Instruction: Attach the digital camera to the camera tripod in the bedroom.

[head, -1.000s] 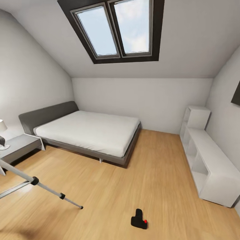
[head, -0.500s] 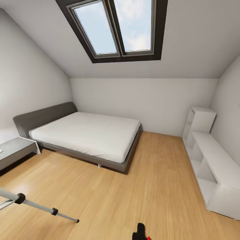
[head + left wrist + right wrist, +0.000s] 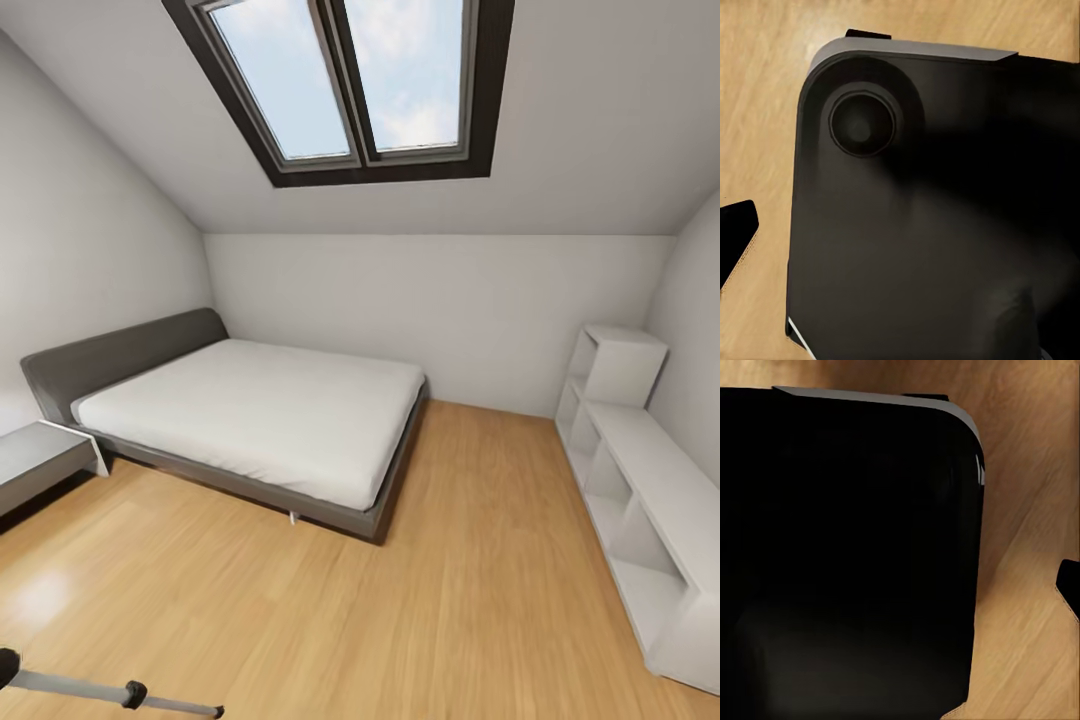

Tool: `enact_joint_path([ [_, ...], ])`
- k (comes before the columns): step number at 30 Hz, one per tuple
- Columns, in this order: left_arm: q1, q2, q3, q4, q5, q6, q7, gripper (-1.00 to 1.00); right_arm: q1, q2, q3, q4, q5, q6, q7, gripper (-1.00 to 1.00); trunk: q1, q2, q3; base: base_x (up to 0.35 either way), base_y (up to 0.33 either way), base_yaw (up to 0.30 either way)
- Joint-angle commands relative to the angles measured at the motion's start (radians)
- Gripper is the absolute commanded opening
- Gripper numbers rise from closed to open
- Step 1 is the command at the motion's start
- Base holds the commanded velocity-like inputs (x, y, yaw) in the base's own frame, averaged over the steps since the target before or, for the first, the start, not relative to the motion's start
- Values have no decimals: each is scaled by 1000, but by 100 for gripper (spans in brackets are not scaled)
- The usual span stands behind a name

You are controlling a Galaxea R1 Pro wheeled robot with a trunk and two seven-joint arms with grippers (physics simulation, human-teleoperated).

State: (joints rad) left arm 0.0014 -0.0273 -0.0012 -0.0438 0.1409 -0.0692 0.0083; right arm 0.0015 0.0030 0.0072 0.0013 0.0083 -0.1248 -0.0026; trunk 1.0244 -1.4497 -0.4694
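Observation:
One silver leg of the camera tripod (image 3: 70, 685), with a black joint, lies low across the bottom left corner of the head view; the rest of the tripod is cut off by the frame edge. The digital camera is out of view. The bedroom's light wood floor (image 3: 400, 620) stretches ahead. In the left wrist view a black fingertip (image 3: 735, 236) pokes in at the edge over the floor, beside a big black rounded robot body (image 3: 930, 225). The right wrist view has a similar black fingertip (image 3: 1071, 585) at its edge beside the same dark bulk (image 3: 847, 555).
A low grey bed (image 3: 250, 420) stands at the left against the far wall, with a grey nightstand (image 3: 40, 455) beside it. A white cubby shelf (image 3: 650, 490) lines the right wall. A dark-framed skylight (image 3: 350, 80) sits in the sloped ceiling. Open floor runs between bed and shelf.
The whole head view has shifted forward. The digital camera has slid off the bottom edge, and the tripod leg now sits lower, at the corner.

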Motion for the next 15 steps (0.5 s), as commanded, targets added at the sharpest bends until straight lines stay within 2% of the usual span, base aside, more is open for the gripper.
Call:
enact_joint_path([
  [1, 0, 0, -1, -1, 8, -2, 1, 100, 0, 0, 0, 0, 1, -4, 0, 100, 1, 0, -1, 324, 0, 0],
  [15, 0, 0, 0, -1, 7, -4, 1, 100, 0, -2, -1, 0, 0, -4, 0, 100, 1, 0, -1, 324, 0, 0],
])
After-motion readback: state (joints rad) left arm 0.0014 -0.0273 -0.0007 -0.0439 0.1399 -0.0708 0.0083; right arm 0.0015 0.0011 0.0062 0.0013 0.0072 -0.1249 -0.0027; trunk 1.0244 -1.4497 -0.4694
